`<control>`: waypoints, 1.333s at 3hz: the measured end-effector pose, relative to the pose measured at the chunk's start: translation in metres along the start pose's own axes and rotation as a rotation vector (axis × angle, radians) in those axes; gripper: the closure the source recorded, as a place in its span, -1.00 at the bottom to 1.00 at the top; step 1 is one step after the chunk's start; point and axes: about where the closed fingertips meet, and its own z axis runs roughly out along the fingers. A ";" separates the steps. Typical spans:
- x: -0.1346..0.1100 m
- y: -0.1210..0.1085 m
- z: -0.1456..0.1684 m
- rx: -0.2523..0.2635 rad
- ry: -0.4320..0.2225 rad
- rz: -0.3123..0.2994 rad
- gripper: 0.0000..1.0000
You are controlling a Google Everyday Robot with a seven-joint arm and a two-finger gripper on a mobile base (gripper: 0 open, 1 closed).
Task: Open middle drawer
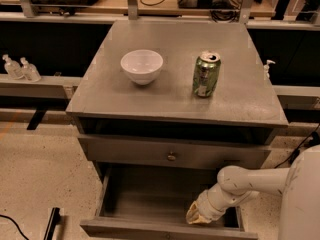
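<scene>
The grey cabinet has a shut upper drawer front [150,154] with a small round knob [171,156]. Below it the middle drawer [150,199] stands pulled out, its inside showing and its front edge [125,229] at the bottom of the view. My gripper [197,215] reaches in from the right on a white arm [250,181]. It sits low inside the open drawer, near the front right corner. The lowest drawer is hidden under the open one.
A white bowl [142,66] and a green can [206,74] stand on the cabinet top [235,104]. Two small bottles [21,69] stand on a ledge at the left. A dark bar [51,224] lies on the floor at the lower left.
</scene>
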 end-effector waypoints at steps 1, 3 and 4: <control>0.001 0.029 0.012 -0.100 -0.036 0.041 1.00; -0.012 0.054 -0.002 -0.139 -0.062 0.034 1.00; -0.011 0.053 -0.002 -0.139 -0.062 0.034 1.00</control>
